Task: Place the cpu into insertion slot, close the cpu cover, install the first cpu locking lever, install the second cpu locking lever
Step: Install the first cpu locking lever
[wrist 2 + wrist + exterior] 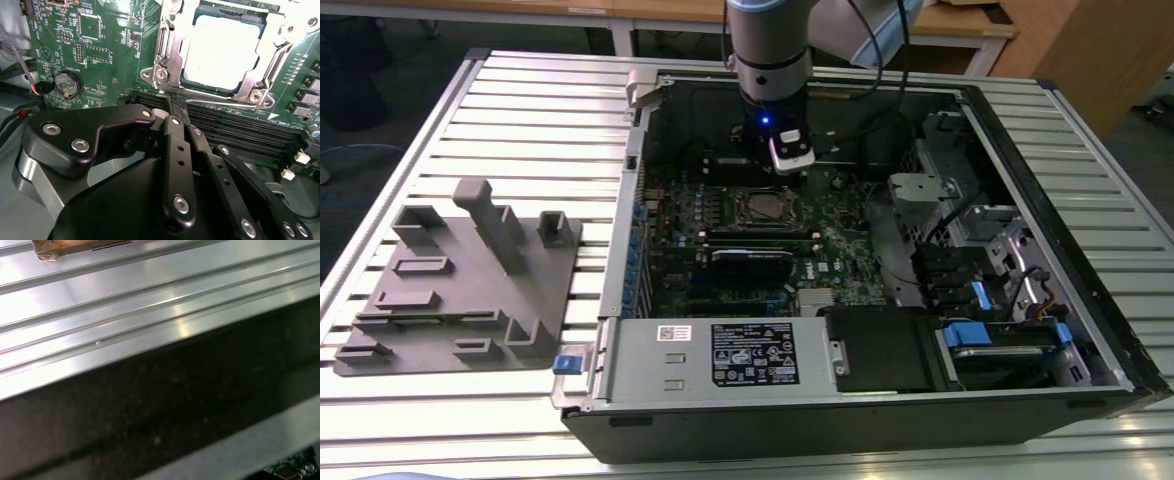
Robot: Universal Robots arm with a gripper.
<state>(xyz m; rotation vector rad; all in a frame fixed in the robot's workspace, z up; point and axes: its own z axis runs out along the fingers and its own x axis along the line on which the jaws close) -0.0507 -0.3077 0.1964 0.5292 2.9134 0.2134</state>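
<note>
The cpu [222,50], with its pale metal top, lies in the insertion slot [765,207] on the green motherboard [110,55]. The silver cpu cover [167,55] lies flat around it, the chip showing through its window. A thin silver lever rod [220,103] runs along the socket edge nearest my fingertips. My black gripper [170,102] hangs over the board with its fingers together and nothing seen between them, its tip just short of that rod. In the exterior view the gripper [789,170] stands just behind the socket inside the open computer case [1067,240].
Black memory slots [240,130] lie between my gripper and the socket, and a coin battery [66,84] sits beside it. A grey fixture block [467,275] stands on the slotted aluminium table [534,100]. The labelled power supply [720,355] and blue-tabbed drive bays [987,330] line the case's front.
</note>
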